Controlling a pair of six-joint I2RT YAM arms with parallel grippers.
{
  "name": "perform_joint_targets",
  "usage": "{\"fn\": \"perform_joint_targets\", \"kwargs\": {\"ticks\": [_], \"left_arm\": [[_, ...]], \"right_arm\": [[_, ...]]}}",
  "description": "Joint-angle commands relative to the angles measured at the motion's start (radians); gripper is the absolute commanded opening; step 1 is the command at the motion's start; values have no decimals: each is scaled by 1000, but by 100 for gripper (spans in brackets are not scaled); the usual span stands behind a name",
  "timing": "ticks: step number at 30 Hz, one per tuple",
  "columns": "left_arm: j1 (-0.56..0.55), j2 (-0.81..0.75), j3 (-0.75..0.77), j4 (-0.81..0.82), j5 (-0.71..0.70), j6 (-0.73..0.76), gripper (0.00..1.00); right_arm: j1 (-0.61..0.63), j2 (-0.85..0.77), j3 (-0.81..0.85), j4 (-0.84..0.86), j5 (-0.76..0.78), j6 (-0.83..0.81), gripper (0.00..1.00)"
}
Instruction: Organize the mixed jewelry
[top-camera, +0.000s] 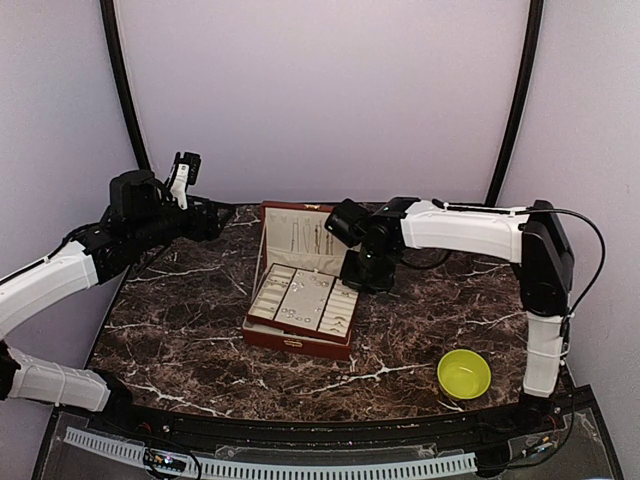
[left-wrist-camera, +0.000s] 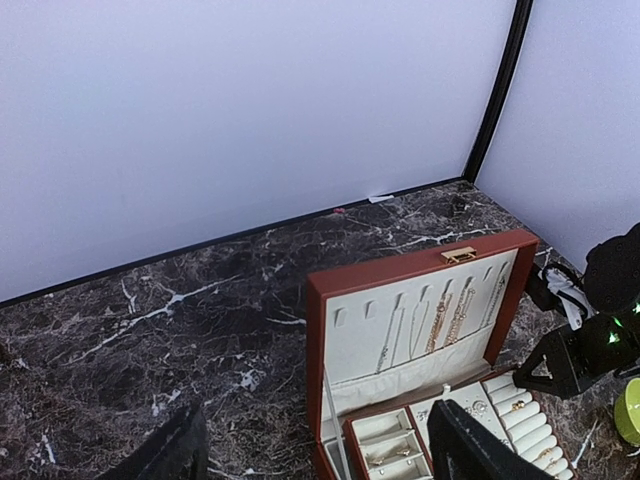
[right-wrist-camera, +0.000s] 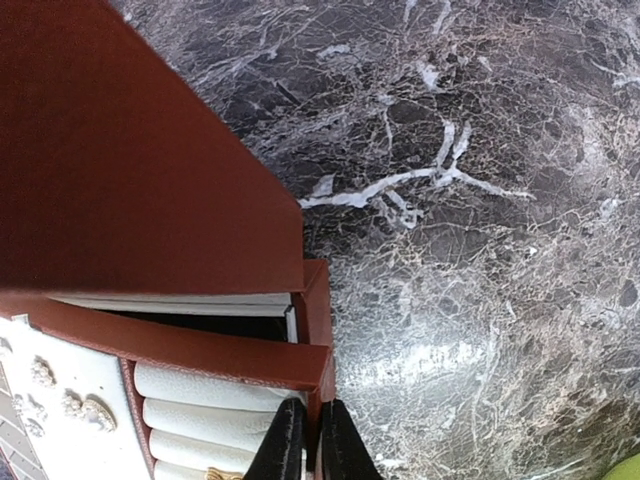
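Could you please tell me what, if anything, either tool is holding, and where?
The left tool is open and holds nothing. The right tool straddles the side wall of the jewelry tray; whether it grips cannot be told.

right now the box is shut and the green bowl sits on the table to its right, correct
No, the box is open, its lid standing up, as the top view shows. The green bowl does sit on the table to its right.

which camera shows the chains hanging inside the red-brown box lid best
Left wrist: it faces the open cream-lined lid, so the thin hanging chains show distinctly. Top external shows only faint lines. Right wrist shows the lid's red-brown outside.
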Motion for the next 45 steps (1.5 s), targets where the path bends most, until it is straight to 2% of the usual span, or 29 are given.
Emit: {"fn": "perform_joint_targets", "kwargs": {"ticks": [1, 19, 37, 40, 43, 45], "left_arm": [[-1, -17, -13, 24, 12, -8, 78], [-1, -10, -15, 27, 19, -12, 78], [1, -7, -16, 27, 25, -11, 78], [0, -6, -15, 27, 28, -7, 78], [-1, -5, -13, 25, 31, -6, 78], [-1, -7, -11, 23, 32, -5, 78]], "right_arm": [[17, -39, -29, 65, -19, 8, 12], [17, -94, -150, 250, 13, -7, 13], [23, -101, -161, 273, 36, -28, 12], [28, -133, -179, 285, 62, -41, 16], [34, -186, -221, 299, 97, -66, 27], [35, -239, -267, 323, 117, -80, 31]]}}
